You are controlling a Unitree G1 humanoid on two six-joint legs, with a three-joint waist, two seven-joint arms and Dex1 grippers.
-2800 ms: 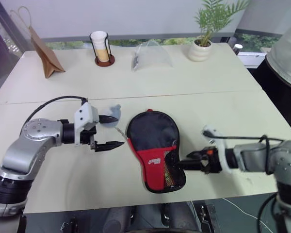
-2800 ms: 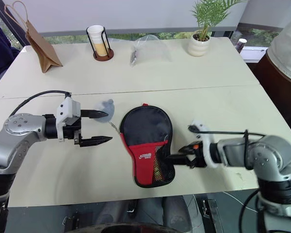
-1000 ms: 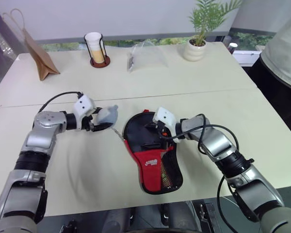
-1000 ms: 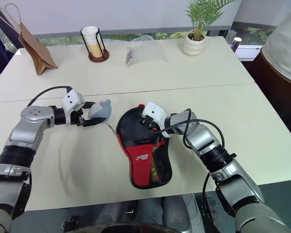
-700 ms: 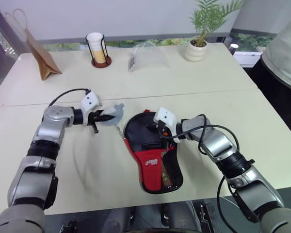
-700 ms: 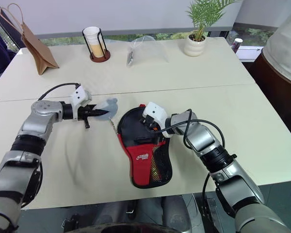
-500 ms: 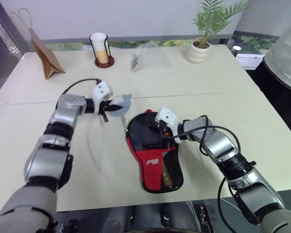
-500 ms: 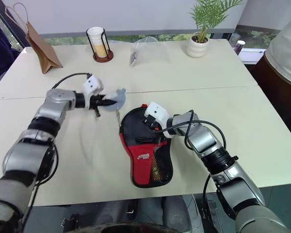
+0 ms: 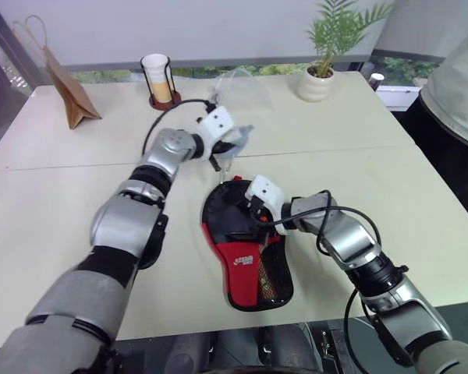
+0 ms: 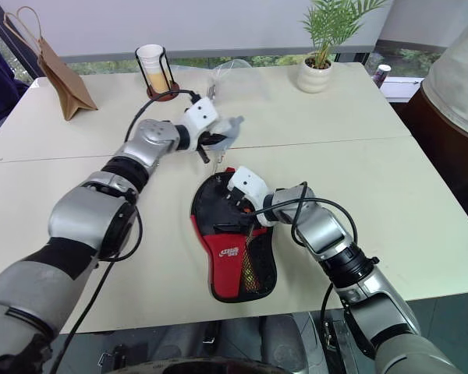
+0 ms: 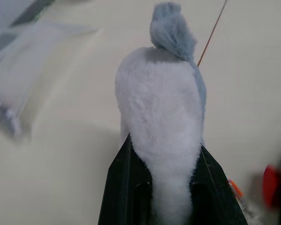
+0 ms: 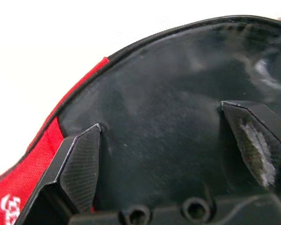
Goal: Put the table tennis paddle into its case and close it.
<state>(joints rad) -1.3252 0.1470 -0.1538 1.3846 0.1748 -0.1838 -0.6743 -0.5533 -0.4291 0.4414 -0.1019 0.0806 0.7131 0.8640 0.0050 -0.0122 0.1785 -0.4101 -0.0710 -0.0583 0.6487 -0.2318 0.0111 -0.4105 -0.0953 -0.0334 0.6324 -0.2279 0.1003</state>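
While the case point(image 9: 246, 238) lies flat on the desk point(image 9: 54, 226), round end away from the robot, red panel and mesh pocket nearest, the right gripper point(image 9: 253, 209) sits over its black part, fingers wide, both tips against the fabric in the right wrist view. Paddle can't be made out; whether it is inside, cannot tell. Left gripper point(image 9: 232, 145) is just beyond the case's round end, fingers pinched on a pale fluffy pom-pom point(image 11: 161, 122). Paper bag point(image 9: 66, 93), cup point(image 9: 160, 74), clear bag point(image 9: 238, 82), plant point(image 9: 327, 47) stand along the far edge.
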